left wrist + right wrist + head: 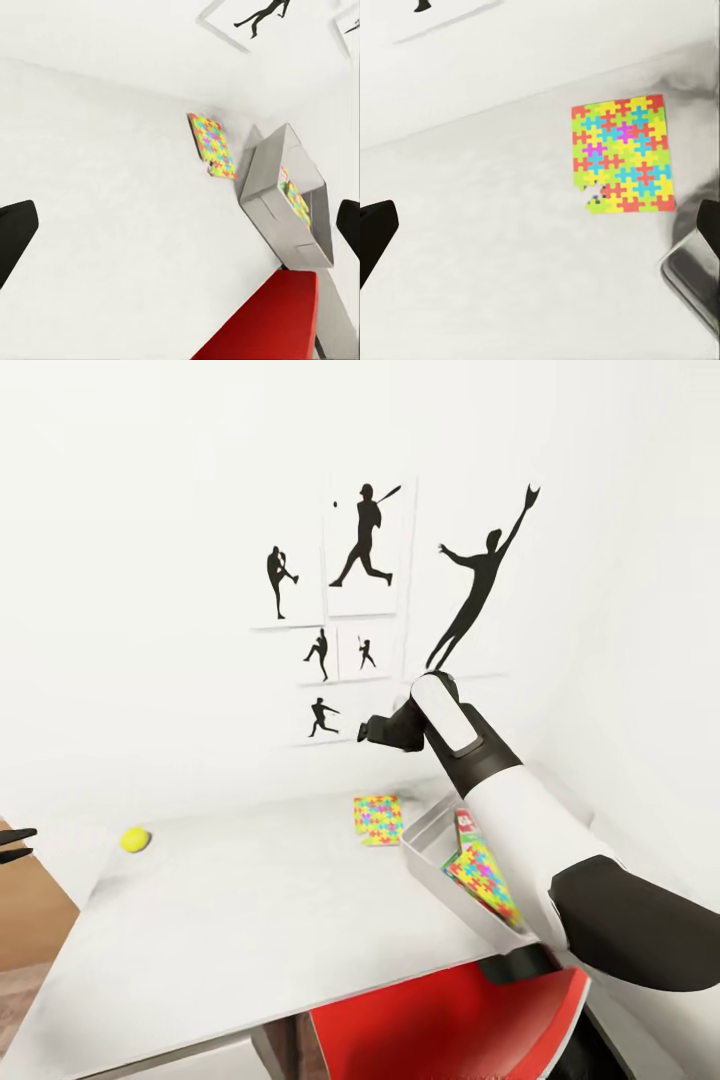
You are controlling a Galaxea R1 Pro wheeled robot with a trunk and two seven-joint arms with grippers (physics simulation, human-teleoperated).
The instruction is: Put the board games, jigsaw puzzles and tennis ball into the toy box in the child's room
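On the pale grey table point(250, 900) lie a tennis ball point(135, 840) at the far left and one jigsaw puzzle point(378, 819) point(211, 145) point(622, 154) flat near the wall. The grey toy box point(425, 840) point(262, 195) point(694, 274) stands just right of that puzzle. Inside it leans another jigsaw puzzle point(482, 880) point(296, 201), with the red-banded edge of a board game point(464, 823) behind it. My right gripper point(368, 732) point(540, 232) hangs open and empty above the flat puzzle. My left gripper point(15, 843) point(180, 232) is open and empty, off the table's left end. The bed is out of view.
A red chair point(450, 1020) point(270, 322) is tucked under the table's near edge below the toy box. The white wall behind carries baseball silhouette pictures point(362, 545). Wooden floor point(30, 920) shows left of the table. My right arm point(520, 820) crosses above the toy box.
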